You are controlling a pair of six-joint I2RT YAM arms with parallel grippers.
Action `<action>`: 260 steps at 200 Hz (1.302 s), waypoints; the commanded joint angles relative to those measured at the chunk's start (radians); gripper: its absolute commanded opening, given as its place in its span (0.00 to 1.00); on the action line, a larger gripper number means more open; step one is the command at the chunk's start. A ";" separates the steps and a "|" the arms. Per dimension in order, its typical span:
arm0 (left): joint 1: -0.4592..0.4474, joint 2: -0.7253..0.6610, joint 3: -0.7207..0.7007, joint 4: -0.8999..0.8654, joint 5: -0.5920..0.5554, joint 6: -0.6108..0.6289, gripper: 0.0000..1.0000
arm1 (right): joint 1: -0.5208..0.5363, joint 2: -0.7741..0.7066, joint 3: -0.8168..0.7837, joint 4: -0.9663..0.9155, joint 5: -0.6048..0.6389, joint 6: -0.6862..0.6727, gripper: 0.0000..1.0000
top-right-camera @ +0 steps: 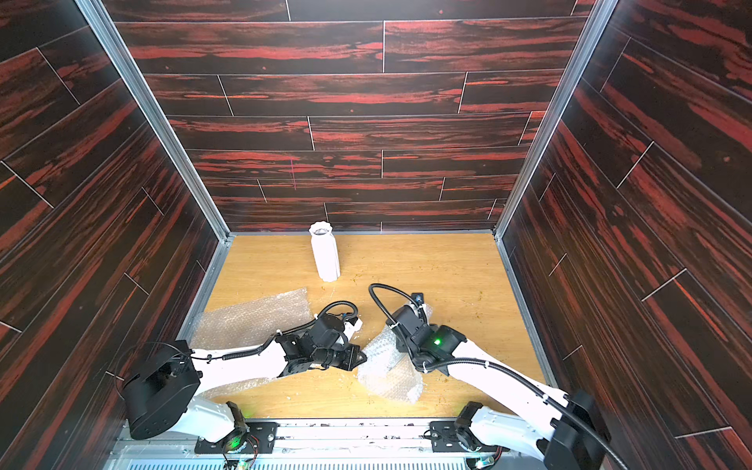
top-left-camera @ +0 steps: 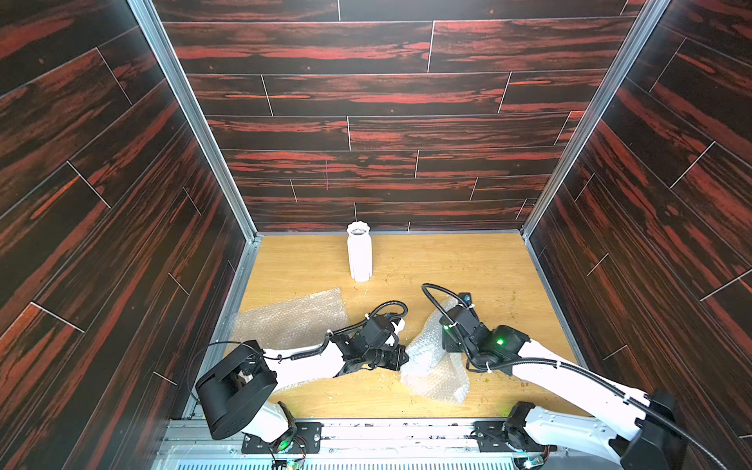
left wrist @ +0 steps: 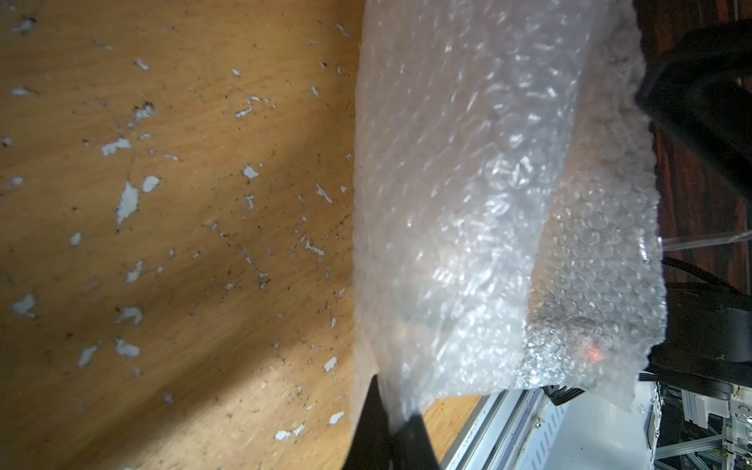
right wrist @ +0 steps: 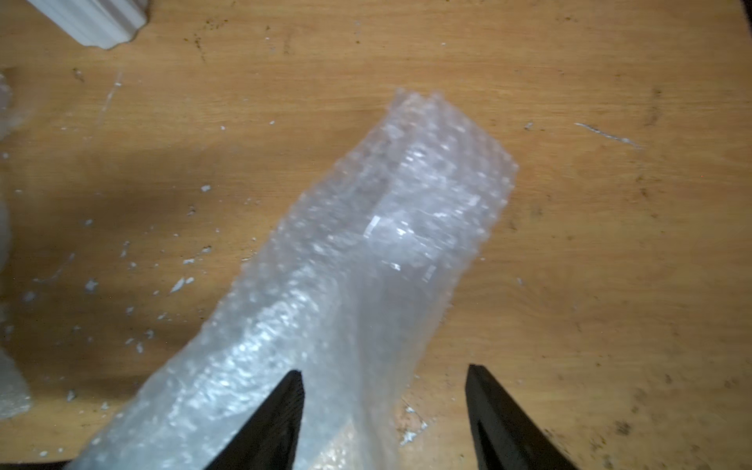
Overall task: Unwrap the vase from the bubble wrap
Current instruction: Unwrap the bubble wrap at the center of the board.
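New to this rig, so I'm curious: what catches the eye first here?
A bare white vase stands upright at the far end. Near the front is a crumpled bubble wrap roll, the left gripper pinching its edge, the right gripper open over it.

Enclosure closed on three sides by dark brown wood-grain plank panels with red streaks: back wall (top-left-camera: pixel 386 122), left side wall (top-left-camera: pixel 81 203), right side wall (top-left-camera: pixel 671 203). Plank seams show as thin pale lines. Bare aluminium corner profiles (top-left-camera: pixel 191 114) run up both rear corners. The base is a light oak-coloured wooden surface (top-left-camera: pixel 468 264), scuffed, with white chipped flecks (left wrist: pixel 126 203) and dark specks. A grey metal rail (top-left-camera: pixel 386 431) borders the near edge. Soft shadows lie on the surface.
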 commanded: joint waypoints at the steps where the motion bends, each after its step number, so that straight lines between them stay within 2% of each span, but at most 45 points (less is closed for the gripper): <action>1: -0.006 -0.038 -0.009 0.008 0.011 -0.010 0.01 | -0.015 0.018 -0.004 0.046 -0.027 -0.028 0.64; 58: -0.006 -0.019 -0.006 0.020 0.019 -0.013 0.01 | -0.029 -0.005 -0.041 0.035 -0.021 -0.016 0.51; 95: -0.004 -0.017 -0.008 0.019 0.019 -0.013 0.01 | -0.030 0.011 -0.061 0.055 -0.009 -0.013 0.48; 115: -0.006 -0.014 -0.010 0.025 0.020 -0.016 0.01 | -0.030 0.004 -0.067 0.062 -0.005 -0.015 0.39; 142: -0.004 -0.013 -0.012 0.026 0.023 -0.021 0.01 | -0.035 0.000 -0.074 0.057 0.003 -0.013 0.21; 160: -0.007 -0.017 -0.011 0.024 0.034 -0.022 0.04 | -0.049 0.001 -0.088 0.063 0.002 -0.015 0.19; 170: -0.006 -0.018 -0.012 0.020 0.038 -0.020 0.08 | -0.053 -0.004 -0.094 0.069 0.001 -0.016 0.19; 192: -0.006 -0.027 -0.007 -0.002 0.060 -0.009 0.25 | -0.058 -0.014 -0.103 0.079 -0.002 -0.022 0.15; 216: -0.002 -0.094 0.010 -0.084 0.073 0.035 0.58 | -0.059 -0.032 -0.104 0.085 -0.003 -0.026 0.01; 236: 0.025 -0.151 0.074 -0.174 0.110 0.082 0.67 | -0.060 -0.053 -0.106 0.103 -0.010 -0.041 0.00; 260: 0.029 -0.123 0.183 -0.267 0.036 0.164 0.70 | -0.060 -0.077 -0.105 0.122 -0.009 -0.058 0.00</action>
